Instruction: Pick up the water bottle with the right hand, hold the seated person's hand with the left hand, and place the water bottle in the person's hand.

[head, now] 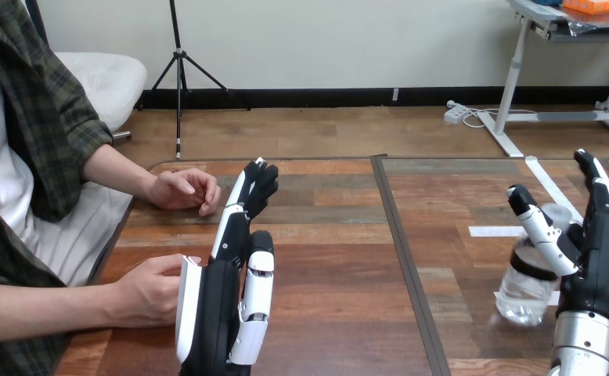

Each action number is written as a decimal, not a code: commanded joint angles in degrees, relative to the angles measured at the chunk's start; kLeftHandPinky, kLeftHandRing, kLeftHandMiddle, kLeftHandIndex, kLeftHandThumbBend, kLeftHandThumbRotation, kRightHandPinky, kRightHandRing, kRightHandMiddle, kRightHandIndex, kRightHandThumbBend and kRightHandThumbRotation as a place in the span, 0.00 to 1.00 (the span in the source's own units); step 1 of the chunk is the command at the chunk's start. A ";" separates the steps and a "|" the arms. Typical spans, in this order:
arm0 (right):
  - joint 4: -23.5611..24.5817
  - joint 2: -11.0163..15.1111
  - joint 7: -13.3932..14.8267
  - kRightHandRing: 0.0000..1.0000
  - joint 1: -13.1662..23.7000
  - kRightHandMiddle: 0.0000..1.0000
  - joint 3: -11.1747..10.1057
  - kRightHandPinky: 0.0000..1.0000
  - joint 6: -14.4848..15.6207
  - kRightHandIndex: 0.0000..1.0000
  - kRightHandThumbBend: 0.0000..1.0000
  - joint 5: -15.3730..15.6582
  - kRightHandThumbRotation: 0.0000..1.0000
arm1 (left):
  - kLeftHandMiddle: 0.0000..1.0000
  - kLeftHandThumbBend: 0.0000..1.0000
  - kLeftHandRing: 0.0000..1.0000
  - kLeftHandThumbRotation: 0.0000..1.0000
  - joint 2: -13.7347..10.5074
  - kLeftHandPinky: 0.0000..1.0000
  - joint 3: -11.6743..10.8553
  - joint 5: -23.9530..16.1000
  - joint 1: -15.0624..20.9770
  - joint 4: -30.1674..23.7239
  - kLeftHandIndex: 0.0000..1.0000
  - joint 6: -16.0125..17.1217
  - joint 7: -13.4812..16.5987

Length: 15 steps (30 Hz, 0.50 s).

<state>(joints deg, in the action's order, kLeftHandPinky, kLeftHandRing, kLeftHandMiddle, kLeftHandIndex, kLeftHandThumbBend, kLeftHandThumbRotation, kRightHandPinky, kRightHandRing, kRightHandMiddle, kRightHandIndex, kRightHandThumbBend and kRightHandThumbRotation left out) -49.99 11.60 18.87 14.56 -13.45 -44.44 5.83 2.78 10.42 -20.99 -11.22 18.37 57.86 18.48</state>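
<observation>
Viewing from the head camera: the left hand [223, 305] stands edge-up with fingers straight and grips nothing. The person's hand at the lower left [151, 291] lies against its white back shell. The person's other hand [184, 190] rests on the table [333, 258] farther back. The right hand [599, 258] is spread wide, fingers straight, thumb across the top of the water bottle [524, 294], which is tilted at the right.

Nothing here can be read: no words, numbers or signs on the counter [325, 313] or the water bottle [523, 296].
</observation>
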 commanded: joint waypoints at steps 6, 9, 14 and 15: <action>0.07 1.93 2.01 1.00 4.13 0.95 0.70 0.00 -0.97 0.89 1.00 2.06 0.56 | 0.90 0.03 0.88 1.00 0.64 0.89 -0.22 -0.07 1.55 -1.92 0.93 -0.29 -0.42; 0.55 1.89 1.86 1.00 3.85 0.95 0.66 0.00 -0.75 0.90 1.00 1.98 0.56 | 0.90 0.03 0.88 1.00 0.61 0.89 -0.13 0.18 1.62 -1.94 0.93 -0.34 -0.60; 0.79 1.96 1.89 1.00 3.56 0.95 0.59 0.00 -0.50 0.90 1.00 2.01 0.57 | 0.90 0.02 0.88 1.00 0.67 0.89 -0.02 0.78 1.66 -1.79 0.93 -0.02 -0.97; 0.82 1.98 1.93 1.00 3.51 0.95 0.60 0.00 -0.49 0.90 1.00 2.07 0.57 | 0.90 0.02 0.88 1.00 0.71 0.89 -0.03 0.80 1.64 -1.82 0.93 -0.06 -1.00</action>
<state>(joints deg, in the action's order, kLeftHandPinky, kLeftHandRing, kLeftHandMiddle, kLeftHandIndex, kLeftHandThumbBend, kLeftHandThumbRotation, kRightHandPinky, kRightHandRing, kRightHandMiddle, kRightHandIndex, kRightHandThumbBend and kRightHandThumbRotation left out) -50.09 11.71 20.46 14.56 -13.41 -44.44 7.19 2.78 10.41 -20.65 -11.22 18.37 57.62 17.86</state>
